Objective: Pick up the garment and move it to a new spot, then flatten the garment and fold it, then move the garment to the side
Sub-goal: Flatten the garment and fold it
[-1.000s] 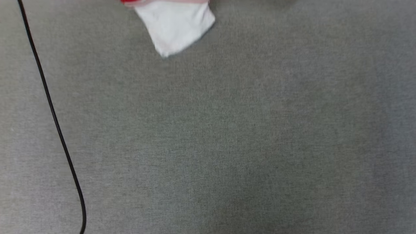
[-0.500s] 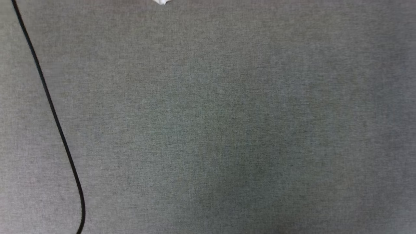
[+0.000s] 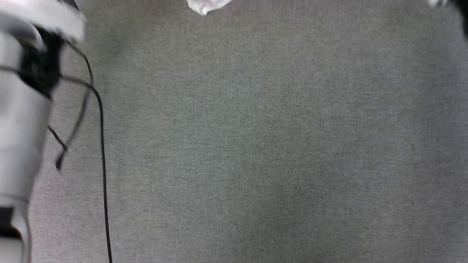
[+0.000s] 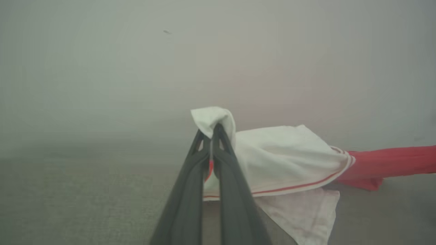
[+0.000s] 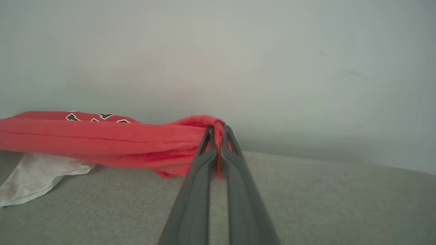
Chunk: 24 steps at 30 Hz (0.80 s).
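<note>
Grey cloth surface (image 3: 256, 146) spreads beneath both arms. Stretched between the grippers, the garment (image 5: 85, 136) is held above it, with its red body running out from the right gripper (image 5: 217, 131) and a white sleeve bunched at the left gripper (image 4: 213, 131). Both pairs of fingers are pinched tight on the fabric. A second ago the head view had a broad sleeve flap at its top edge. Now only a sleeve tip (image 3: 206, 4) remains, and a pale left forearm (image 3: 18, 128) has entered beside a black cable (image 3: 103, 164). The lift looks done and the lowering under way.
</note>
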Available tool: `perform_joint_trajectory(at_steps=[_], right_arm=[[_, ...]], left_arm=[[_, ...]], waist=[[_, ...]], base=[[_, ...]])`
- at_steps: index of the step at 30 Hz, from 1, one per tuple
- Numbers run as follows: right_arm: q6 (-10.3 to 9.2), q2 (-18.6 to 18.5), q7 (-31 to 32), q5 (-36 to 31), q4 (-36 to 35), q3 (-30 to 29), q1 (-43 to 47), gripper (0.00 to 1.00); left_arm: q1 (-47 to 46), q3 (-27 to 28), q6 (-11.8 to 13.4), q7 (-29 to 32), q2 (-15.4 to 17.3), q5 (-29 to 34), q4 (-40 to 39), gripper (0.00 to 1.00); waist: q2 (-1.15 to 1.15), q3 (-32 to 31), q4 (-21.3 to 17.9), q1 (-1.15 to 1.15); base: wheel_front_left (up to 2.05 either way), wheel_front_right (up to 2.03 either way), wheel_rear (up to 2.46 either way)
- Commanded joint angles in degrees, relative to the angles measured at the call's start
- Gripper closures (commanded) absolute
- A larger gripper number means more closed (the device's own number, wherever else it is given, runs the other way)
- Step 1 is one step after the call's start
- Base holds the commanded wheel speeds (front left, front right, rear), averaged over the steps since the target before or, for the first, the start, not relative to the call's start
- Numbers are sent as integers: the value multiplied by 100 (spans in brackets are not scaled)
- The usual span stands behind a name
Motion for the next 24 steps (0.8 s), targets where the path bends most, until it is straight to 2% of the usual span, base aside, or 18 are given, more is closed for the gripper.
perform_joint_trajectory(at_steps=[1,6,14,19,24], right_arm=[[-6,-73,-102,184,-70,69,461,100],[-6,-236,-281,570,-375,262,1734,100],[-6,-523,-111,946,-1195,282,3608,100],[-7,-582,57,944,-1904,34,4775,100],[-8,-427,325,849,-2643,-355,5909,100]], left_arm=[[447,-53,10,-37,-33,-59,-125,100],[1847,168,10,-48,-93,94,-709,100],[3824,537,19,-47,-246,586,-1446,100],[4939,870,235,-46,-335,766,-1896,100],[5959,1095,535,-47,-384,780,-2439,100]], waist=[[0,-289,64,-1],[0,-816,109,-1],[0,-1743,116,-1],[0,-2263,87,-1],[0,-2696,111,-1]], base=[[0,0,0],[0,0,0],[0,0,0],[0,0,0],[0,0,0]])
